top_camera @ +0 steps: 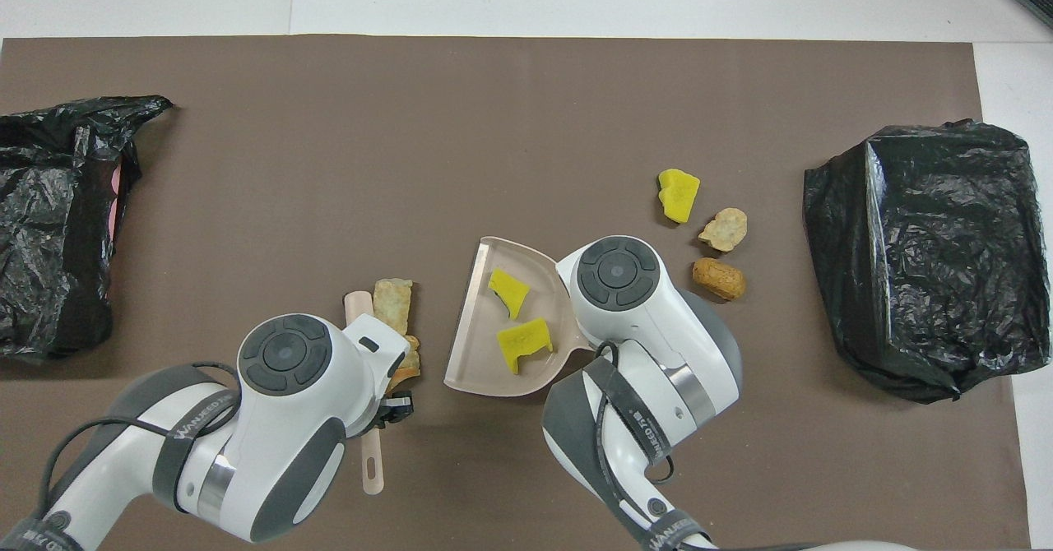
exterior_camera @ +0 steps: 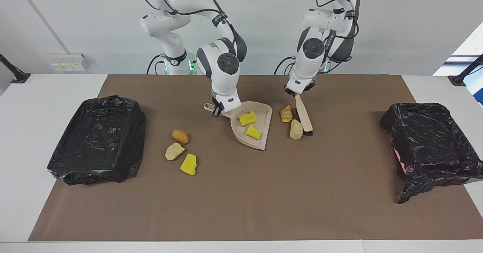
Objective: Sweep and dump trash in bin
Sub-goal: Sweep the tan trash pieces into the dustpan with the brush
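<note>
My right gripper (exterior_camera: 217, 111) is shut on the handle of the beige dustpan (exterior_camera: 260, 132), which rests on the mat with two yellow trash chunks (exterior_camera: 248, 118) (exterior_camera: 253, 132) in it. My left gripper (exterior_camera: 298, 93) is shut on the brush (exterior_camera: 303, 117), whose bristles touch the mat. Two tan lumps (exterior_camera: 286, 114) (exterior_camera: 296, 129) lie between the brush and the pan's open edge. Three more scraps lie toward the right arm's end: a brown one (exterior_camera: 180, 136), a tan one (exterior_camera: 174, 151) and a yellow one (exterior_camera: 188, 164). The overhead view shows the pan (top_camera: 473, 345) and the brush handle (top_camera: 373, 465).
A bin lined with a black bag (exterior_camera: 98, 139) stands at the right arm's end of the brown mat (exterior_camera: 241, 200). A second black-lined bin (exterior_camera: 430, 143) stands at the left arm's end. White table shows around the mat.
</note>
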Tool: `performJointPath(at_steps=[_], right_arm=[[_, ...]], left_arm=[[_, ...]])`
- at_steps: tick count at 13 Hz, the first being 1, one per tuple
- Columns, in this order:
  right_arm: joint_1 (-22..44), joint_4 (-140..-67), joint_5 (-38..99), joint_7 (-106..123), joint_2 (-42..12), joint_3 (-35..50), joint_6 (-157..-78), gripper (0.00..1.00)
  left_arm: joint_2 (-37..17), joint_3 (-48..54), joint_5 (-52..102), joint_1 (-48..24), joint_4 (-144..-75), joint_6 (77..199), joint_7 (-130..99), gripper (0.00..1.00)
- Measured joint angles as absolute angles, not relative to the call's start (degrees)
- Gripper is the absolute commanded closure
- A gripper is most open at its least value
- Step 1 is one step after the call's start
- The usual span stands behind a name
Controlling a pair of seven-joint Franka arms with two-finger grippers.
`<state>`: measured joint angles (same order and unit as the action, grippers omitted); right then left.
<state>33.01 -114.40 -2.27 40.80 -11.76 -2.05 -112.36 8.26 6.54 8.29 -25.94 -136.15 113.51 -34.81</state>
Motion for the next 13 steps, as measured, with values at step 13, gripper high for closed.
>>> performJointPath(at_steps=[13], right_arm=[[32.82, -114.84, -2.03, 40.76, -11.54, -2.06, -112.54, 1.0]], left_arm=[[6.7, 7.6, 13.19, -35.96, -130.15, 123.66, -27.15, 1.0]])
